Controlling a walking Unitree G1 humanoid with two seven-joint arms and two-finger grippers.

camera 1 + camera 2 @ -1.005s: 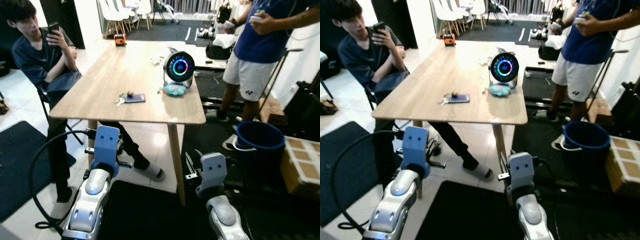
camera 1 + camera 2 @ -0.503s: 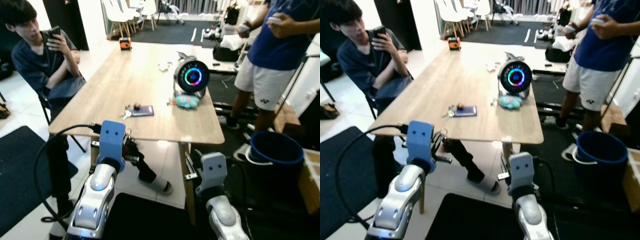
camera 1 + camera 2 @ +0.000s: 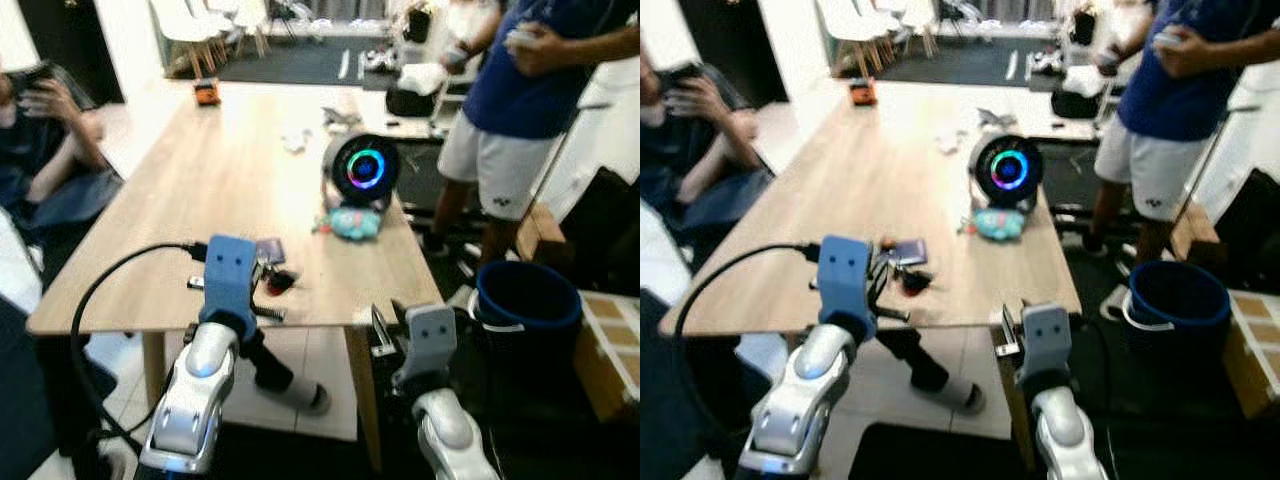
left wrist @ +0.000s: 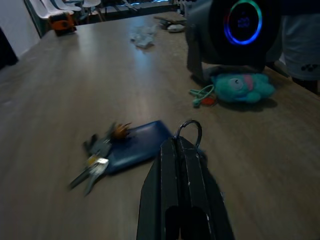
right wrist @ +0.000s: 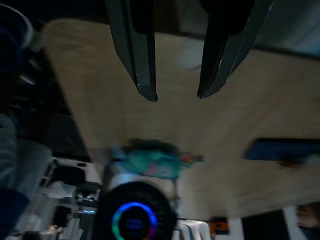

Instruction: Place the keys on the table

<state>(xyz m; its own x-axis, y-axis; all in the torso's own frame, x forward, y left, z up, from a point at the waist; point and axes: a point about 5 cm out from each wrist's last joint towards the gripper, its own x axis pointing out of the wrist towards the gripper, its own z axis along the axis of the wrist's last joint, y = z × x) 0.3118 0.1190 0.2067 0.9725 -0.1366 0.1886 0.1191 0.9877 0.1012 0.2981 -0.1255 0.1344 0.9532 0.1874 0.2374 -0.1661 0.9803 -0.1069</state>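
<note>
Left gripper is now up over the near edge of the table, fingers pinched shut on the keys; only the ring shows above the tips. A second ago it hung below the edge, so I've closed in and lifted. It sits just short of the blue wallet with another key bunch beside it. Release looks next. Right gripper low off the table's near right corner, fingers apart, empty.
</note>
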